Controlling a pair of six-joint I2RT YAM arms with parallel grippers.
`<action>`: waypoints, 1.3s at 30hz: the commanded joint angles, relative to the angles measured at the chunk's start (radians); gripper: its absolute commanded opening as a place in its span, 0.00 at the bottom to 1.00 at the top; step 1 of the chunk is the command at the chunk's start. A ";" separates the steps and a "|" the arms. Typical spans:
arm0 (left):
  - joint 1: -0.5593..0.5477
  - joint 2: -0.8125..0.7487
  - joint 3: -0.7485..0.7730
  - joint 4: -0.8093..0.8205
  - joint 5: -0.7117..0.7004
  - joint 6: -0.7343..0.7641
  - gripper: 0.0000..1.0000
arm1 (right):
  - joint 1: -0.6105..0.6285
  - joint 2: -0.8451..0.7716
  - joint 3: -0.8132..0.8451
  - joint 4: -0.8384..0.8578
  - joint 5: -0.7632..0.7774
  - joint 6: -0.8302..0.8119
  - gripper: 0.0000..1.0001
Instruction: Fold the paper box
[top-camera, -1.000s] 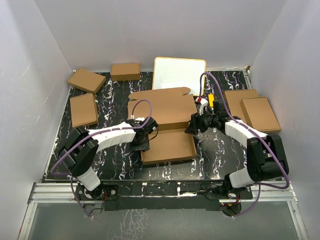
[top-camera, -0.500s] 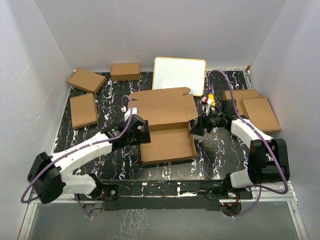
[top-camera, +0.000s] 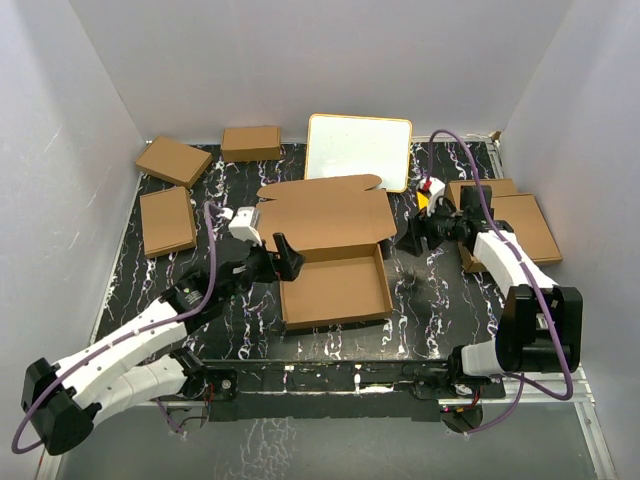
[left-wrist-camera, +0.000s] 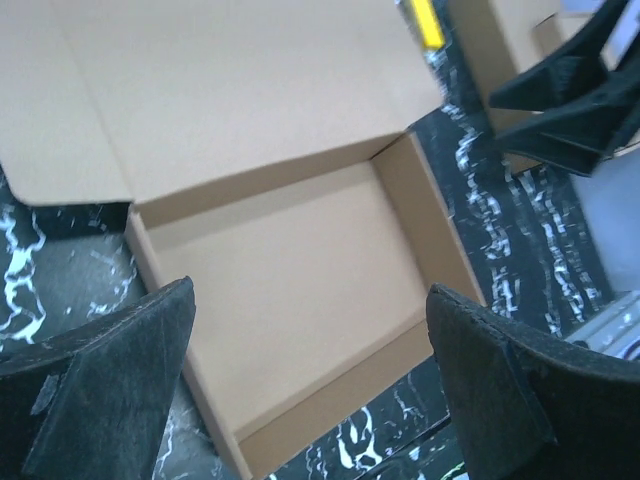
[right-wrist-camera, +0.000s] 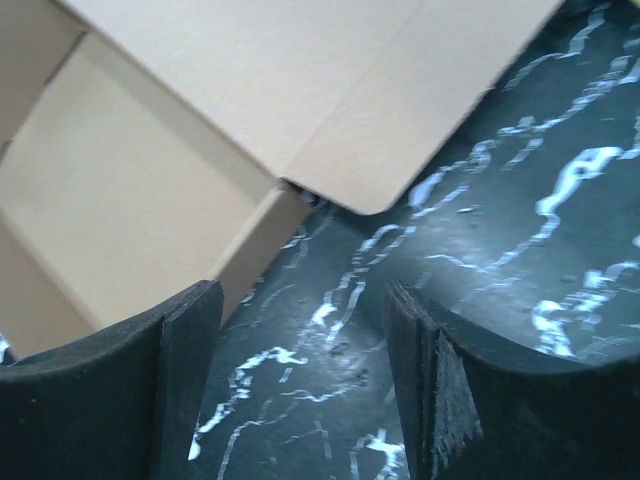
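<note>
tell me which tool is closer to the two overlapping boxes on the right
Right. The right tool sits just left of the boxes; the left tool is beyond the open box.

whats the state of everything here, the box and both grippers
paper box: tray walls up, lid open
left gripper: open, holding nothing
right gripper: open, holding nothing
small boxes: folded shut
</note>
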 joint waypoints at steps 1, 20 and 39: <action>0.004 -0.080 -0.038 0.085 0.028 0.056 0.97 | -0.006 -0.001 0.131 0.062 0.197 -0.015 0.71; 0.006 -0.311 -0.177 -0.010 -0.068 0.023 0.97 | 0.027 0.652 0.782 -0.209 0.687 0.283 0.70; 0.006 -0.320 -0.176 -0.047 -0.099 0.024 0.97 | 0.036 0.831 0.901 -0.229 0.775 0.256 0.32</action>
